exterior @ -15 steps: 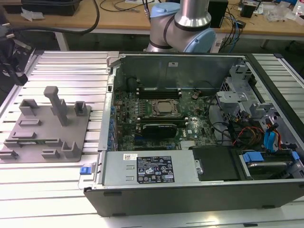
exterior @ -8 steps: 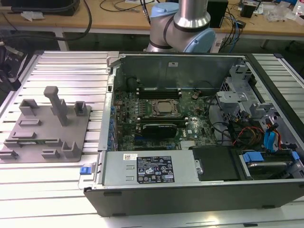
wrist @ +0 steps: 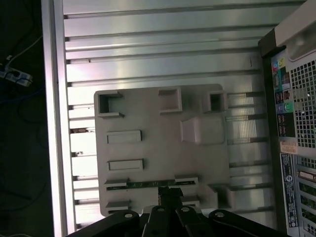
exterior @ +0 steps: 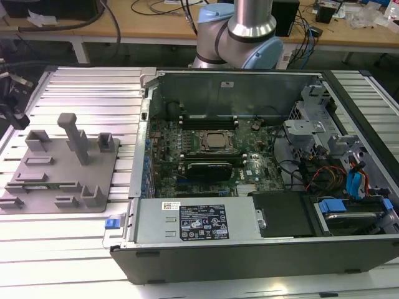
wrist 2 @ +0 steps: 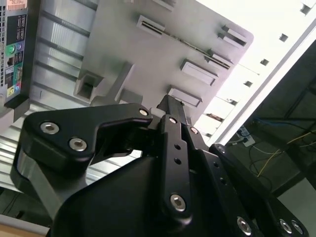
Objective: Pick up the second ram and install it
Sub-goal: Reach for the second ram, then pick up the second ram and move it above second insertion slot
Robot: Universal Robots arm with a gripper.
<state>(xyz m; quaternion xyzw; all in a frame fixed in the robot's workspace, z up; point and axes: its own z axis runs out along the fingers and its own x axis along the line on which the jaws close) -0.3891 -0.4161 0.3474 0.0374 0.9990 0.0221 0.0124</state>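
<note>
The second ram [exterior: 59,185] is a slim green stick lying in a slot near the front edge of the grey holder plate [exterior: 37,168], at the exterior view's left of the open computer case [exterior: 249,255]. In the first wrist view my gripper [wrist: 170,191] hangs above the plate [wrist: 148,148], its black fingers together with nothing between them, a little behind the ram [wrist: 143,184]. In the second wrist view the gripper [wrist 2: 172,104] points at the same plate [wrist 2: 128,39], and the ram [wrist 2: 190,44] shows as a thin dark line between two slots.
The holder plate has several raised grey blocks and a tall post [exterior: 76,137]. The case holds a motherboard with a silver processor [exterior: 217,141], a black card [exterior: 209,169], cables and blue drive bays [exterior: 355,187]. The arm's base [exterior: 240,34] stands behind the case.
</note>
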